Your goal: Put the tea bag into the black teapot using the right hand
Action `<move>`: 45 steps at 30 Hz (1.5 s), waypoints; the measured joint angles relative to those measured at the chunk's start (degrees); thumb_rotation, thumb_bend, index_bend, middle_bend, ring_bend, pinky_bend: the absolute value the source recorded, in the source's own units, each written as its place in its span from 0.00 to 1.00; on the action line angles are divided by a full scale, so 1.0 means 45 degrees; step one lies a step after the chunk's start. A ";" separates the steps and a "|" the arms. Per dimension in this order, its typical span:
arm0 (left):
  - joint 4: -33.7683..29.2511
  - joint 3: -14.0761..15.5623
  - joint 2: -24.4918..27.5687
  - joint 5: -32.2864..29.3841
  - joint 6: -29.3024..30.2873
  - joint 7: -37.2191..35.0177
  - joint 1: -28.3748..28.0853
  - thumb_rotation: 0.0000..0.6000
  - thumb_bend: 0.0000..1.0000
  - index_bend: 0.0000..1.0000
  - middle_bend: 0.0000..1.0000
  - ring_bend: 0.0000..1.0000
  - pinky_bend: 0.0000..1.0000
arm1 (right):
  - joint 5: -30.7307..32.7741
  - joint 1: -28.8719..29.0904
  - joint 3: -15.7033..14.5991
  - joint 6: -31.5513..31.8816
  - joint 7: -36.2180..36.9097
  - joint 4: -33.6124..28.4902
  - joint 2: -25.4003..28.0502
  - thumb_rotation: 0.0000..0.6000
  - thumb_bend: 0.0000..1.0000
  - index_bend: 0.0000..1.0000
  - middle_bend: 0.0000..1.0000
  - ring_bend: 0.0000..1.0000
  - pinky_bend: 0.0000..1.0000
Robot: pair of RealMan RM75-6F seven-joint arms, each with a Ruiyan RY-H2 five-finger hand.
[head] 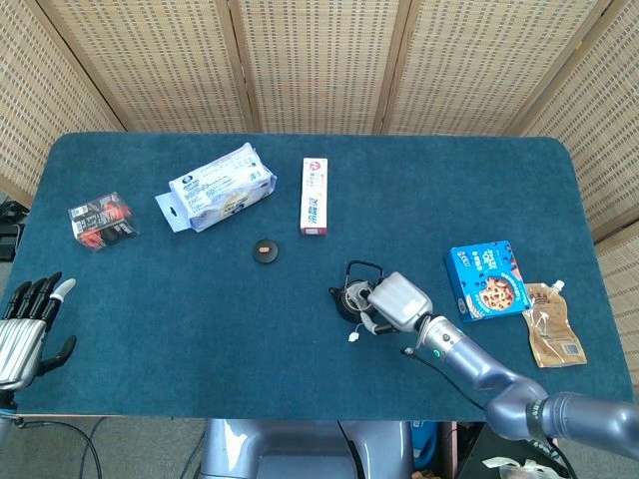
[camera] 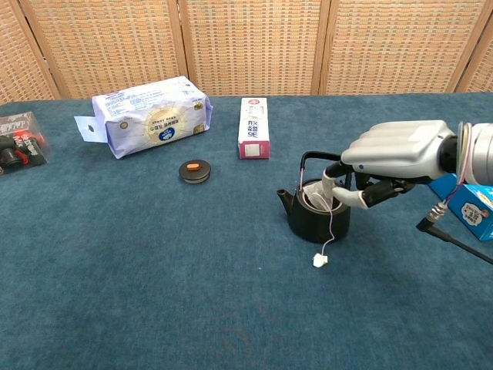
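Release stage of the placement. The right hand [camera: 393, 158] hangs at the rim of the black teapot [camera: 316, 213], which stands just below and beside its fingertips; the fingers [camera: 344, 193] are curled inward over the opening. The tea bag [camera: 316, 197] sits inside the mouth of the pot, directly under those fingertips, pale against the dark wall. Whether a fingertip is touching or pinching the bag cannot be told from either view; the hand looks narrow rather than spread. The string [camera: 331, 227] runs from the bag over the near rim and down the outer wall, ending at the paper tag [camera: 319, 260], which lies on the blue table cloth [camera: 154, 270] below and toward the robot from the hand. The bag appears to be in the pot, so the task seems nearly done. The next move calls for parting the fingers fully and lifting the hand clear without catching the string or the raised handle [camera: 310, 158].
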 measured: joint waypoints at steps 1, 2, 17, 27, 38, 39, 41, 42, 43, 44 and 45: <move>0.0002 0.0002 0.0000 -0.0004 -0.0002 -0.0001 0.0002 1.00 0.41 0.00 0.00 0.00 0.00 | 0.0071 0.0019 -0.0026 -0.0024 -0.0069 0.0019 -0.0013 0.00 0.74 0.31 0.90 0.89 0.98; 0.0008 0.0007 -0.0002 -0.0011 -0.0004 0.0005 0.0007 1.00 0.41 0.00 0.00 0.00 0.00 | 0.0155 0.0044 -0.0061 -0.0052 -0.0161 0.0037 -0.0027 0.00 0.74 0.31 0.90 0.89 0.98; 0.0082 0.0050 -0.0075 -0.0064 -0.0063 -0.0046 0.0027 1.00 0.41 0.00 0.00 0.00 0.00 | 0.0995 0.0261 -0.0441 0.0282 -0.1908 -0.0023 -0.0224 0.00 0.74 0.23 0.94 0.89 0.98; 0.0208 0.0057 -0.0143 -0.0101 -0.0068 -0.0173 0.0049 1.00 0.41 0.00 0.00 0.00 0.00 | 0.1370 0.0330 -0.0503 0.1011 -0.2765 -0.1036 0.0042 0.00 0.74 0.22 0.94 0.89 0.98; 0.0357 0.0085 -0.0223 -0.0104 -0.0124 -0.0299 0.0047 1.00 0.41 0.00 0.00 0.00 0.00 | 0.1593 0.0429 -0.0752 0.1233 -0.3260 -0.1637 0.0115 0.00 0.74 0.22 0.93 0.89 0.98; 0.0366 0.0094 -0.0226 -0.0106 -0.0125 -0.0308 0.0054 1.00 0.41 0.00 0.00 0.00 0.00 | 0.1634 0.0441 -0.0777 0.1211 -0.3271 -0.1593 0.0075 0.00 0.74 0.23 0.93 0.89 0.98; 0.0390 0.0102 -0.0232 -0.0114 -0.0122 -0.0322 0.0067 1.00 0.41 0.00 0.00 0.00 0.00 | 0.1702 0.0469 -0.0841 0.1151 -0.3290 -0.1457 -0.0022 0.00 0.74 0.22 0.93 0.89 0.98; 0.0397 0.0104 -0.0233 -0.0121 -0.0120 -0.0331 0.0074 1.00 0.41 0.00 0.00 0.00 0.00 | 0.1719 0.0475 -0.0854 0.1138 -0.3289 -0.1423 -0.0044 0.00 0.74 0.22 0.93 0.89 0.98; 0.0407 0.0106 -0.0233 -0.0126 -0.0122 -0.0338 0.0077 1.00 0.41 0.00 0.00 0.00 0.00 | 0.1741 0.0483 -0.0868 0.1125 -0.3283 -0.1365 -0.0078 0.00 0.74 0.22 0.93 0.89 0.98; 0.0416 0.0106 -0.0234 -0.0134 -0.0127 -0.0341 0.0077 1.00 0.41 0.00 0.00 0.00 0.00 | 0.1774 0.0493 -0.0885 0.1111 -0.3273 -0.1282 -0.0122 0.00 0.74 0.22 0.93 0.89 0.98; 0.0419 0.0106 -0.0235 -0.0136 -0.0130 -0.0341 0.0077 1.00 0.41 0.00 0.00 0.00 0.00 | 0.1800 0.0502 -0.0895 0.1104 -0.3265 -0.1223 -0.0153 0.00 0.74 0.23 0.93 0.89 0.98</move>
